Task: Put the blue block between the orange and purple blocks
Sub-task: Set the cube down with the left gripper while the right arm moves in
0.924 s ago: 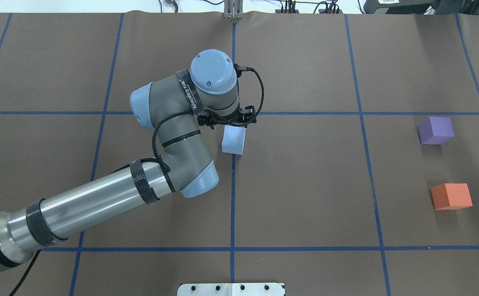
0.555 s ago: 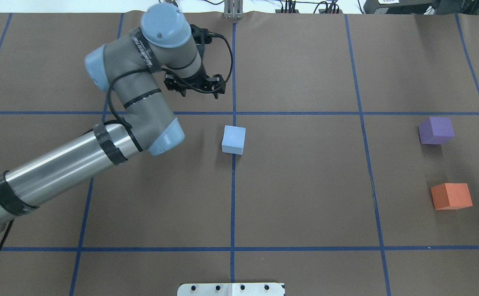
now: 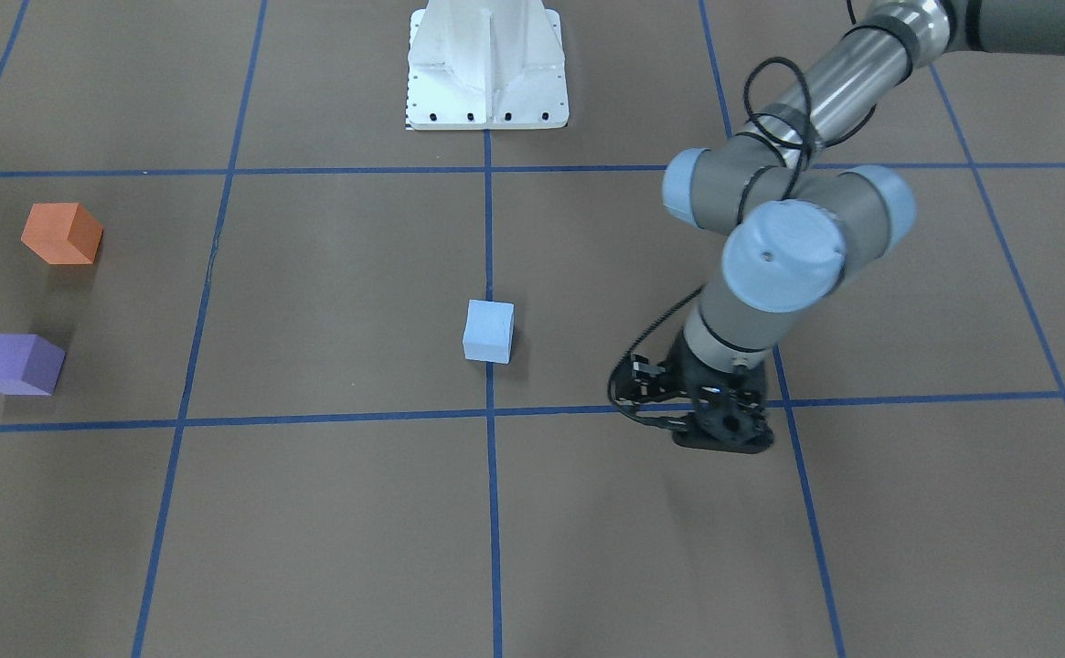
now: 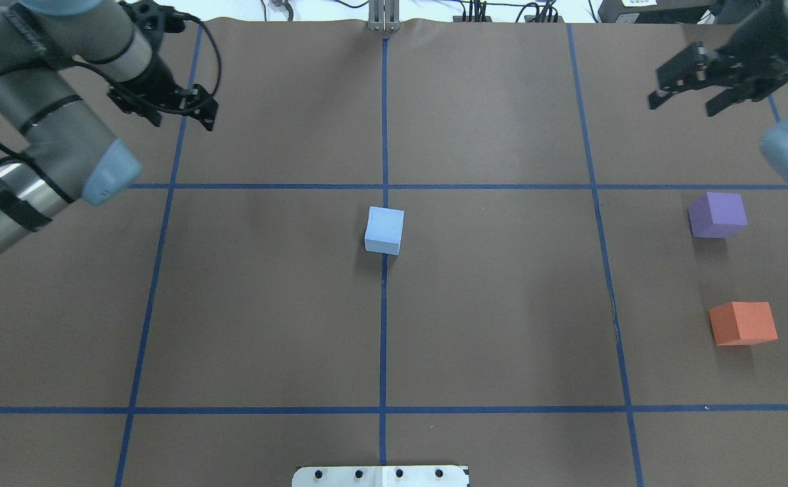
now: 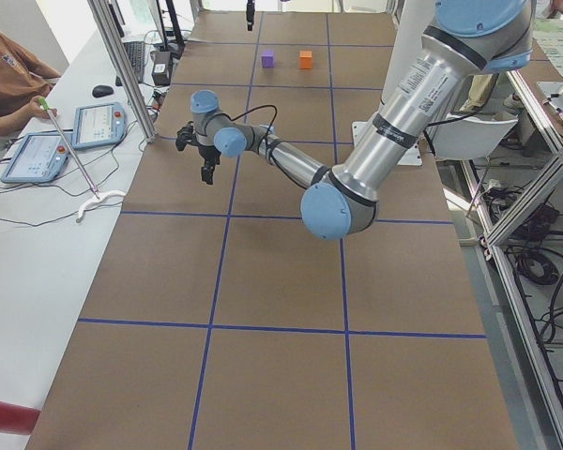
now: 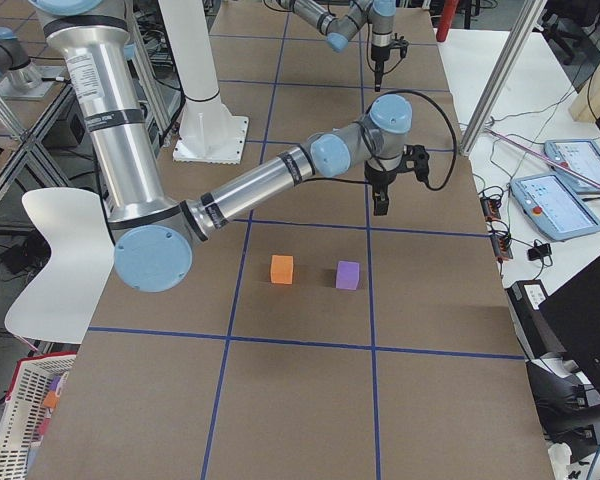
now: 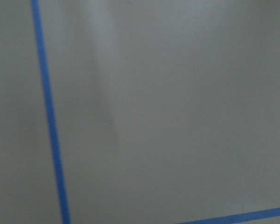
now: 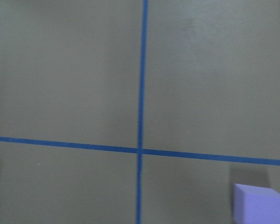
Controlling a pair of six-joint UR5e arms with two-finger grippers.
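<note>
A robotics laboratory is indicated. A long table covered in brown paper (image 4: 502,325) is marked into a grid with blue tape lines (image 4: 383,338), and a white metal pedestal (image 3: 486,64) is bolted at its 12 o'clock edge in the front-facing view. A silver-and-grey jointed robot arm with blue caps (image 5: 394,122) is mounted there, and a second such arm (image 6: 120,130) beside it. In the left view, at 10 o'clock, a grey touchscreen control pendant (image 5: 98,124) is laid on a white bench (image 5: 19,262) behind aluminium frame posts (image 5: 122,66), and a seated person in a brown shirt (image 5: 5,75) is seen. A black monitor (image 6: 580,330) is placed at 4 o'clock in the right view.
</note>
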